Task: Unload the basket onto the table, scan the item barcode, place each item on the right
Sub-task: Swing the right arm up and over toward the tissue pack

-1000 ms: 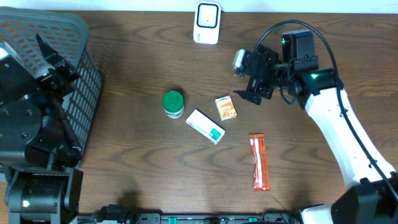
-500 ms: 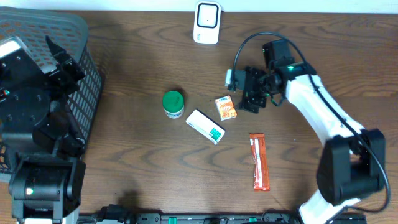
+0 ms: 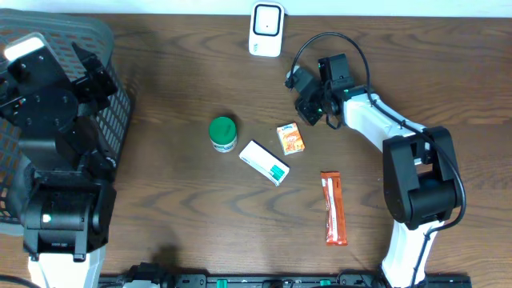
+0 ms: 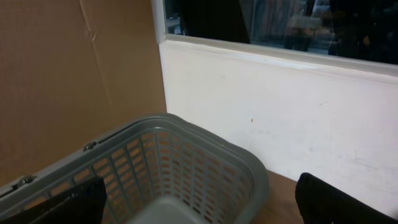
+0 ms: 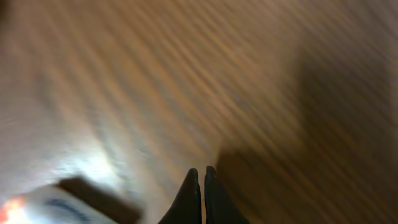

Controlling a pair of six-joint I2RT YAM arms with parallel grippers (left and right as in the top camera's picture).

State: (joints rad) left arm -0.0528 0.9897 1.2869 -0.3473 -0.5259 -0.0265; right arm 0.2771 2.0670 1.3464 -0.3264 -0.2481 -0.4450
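Observation:
Several items lie mid-table: a green-lidded jar [image 3: 223, 133], a small orange box [image 3: 290, 138], a white and green box [image 3: 265, 162] and a red bar [image 3: 334, 206]. The white scanner [image 3: 266, 29] stands at the far edge. My right gripper [image 3: 309, 108] hovers just right of and above the orange box, shut with nothing between its fingers [image 5: 201, 172]; its wrist view is motion-blurred, with a pale box [image 5: 37, 208] at the lower left. My left gripper [image 3: 100, 72] is open above the grey basket [image 3: 48, 40], its fingers [image 4: 68, 202] spread wide.
The grey basket [image 4: 186, 162] fills the table's left end, beside a white wall [image 4: 298, 112]. The right arm's base [image 3: 416, 184] sits at the right, close to the red bar.
My right gripper went from open to shut and came down close to the table top, ending near the orange box. The left arm shifted a little over the basket.

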